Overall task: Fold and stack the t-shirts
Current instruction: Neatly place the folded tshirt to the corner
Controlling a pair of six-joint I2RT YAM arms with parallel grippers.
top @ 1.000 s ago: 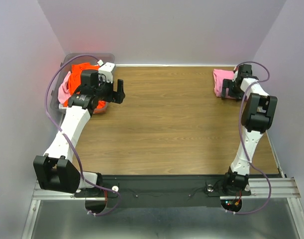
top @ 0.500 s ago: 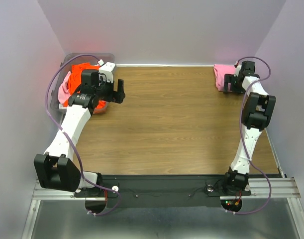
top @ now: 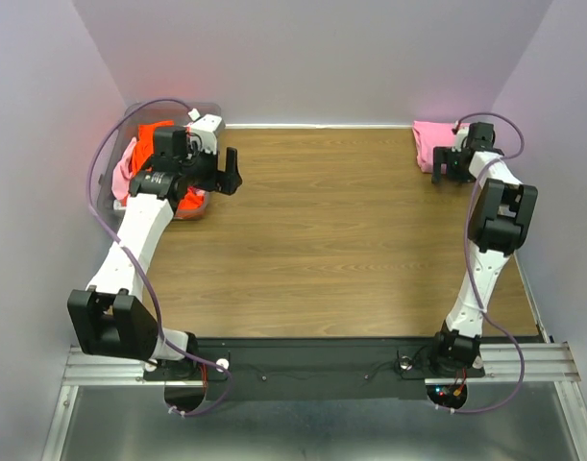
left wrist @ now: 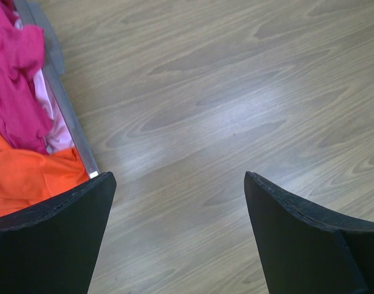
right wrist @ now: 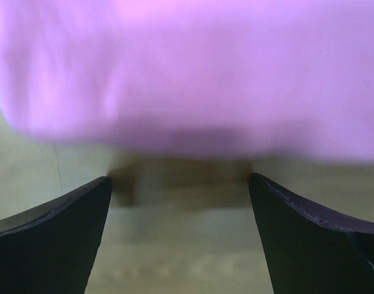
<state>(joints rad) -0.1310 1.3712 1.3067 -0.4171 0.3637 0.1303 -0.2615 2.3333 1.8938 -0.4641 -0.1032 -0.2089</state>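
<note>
Your L gripper is open, empty, by bin w/ shirts at 10 o'clock. R gripper is open, empty, facing pink shirt at 1 o'clock.

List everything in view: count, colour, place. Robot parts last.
light pink t-shirt: 1, light pink, far right corner of the table
orange t-shirt: 1, bright orange, in the bin
hot pink t-shirt: 1, hot pink, in the bin beside the orange one
pale pink t-shirt: 1, pale pink, in the bin, mostly hidden against its wall
clear bin: 1, clear plastic, far left corner of the table
table: 1, brown wood grain
walls: pale lilac, on three sides of the table
left hand: 1, black fingers, open, empty, over bare table beside the bin
right hand: 1, black fingers, open, empty, at the light pink t-shirt's edge
</note>
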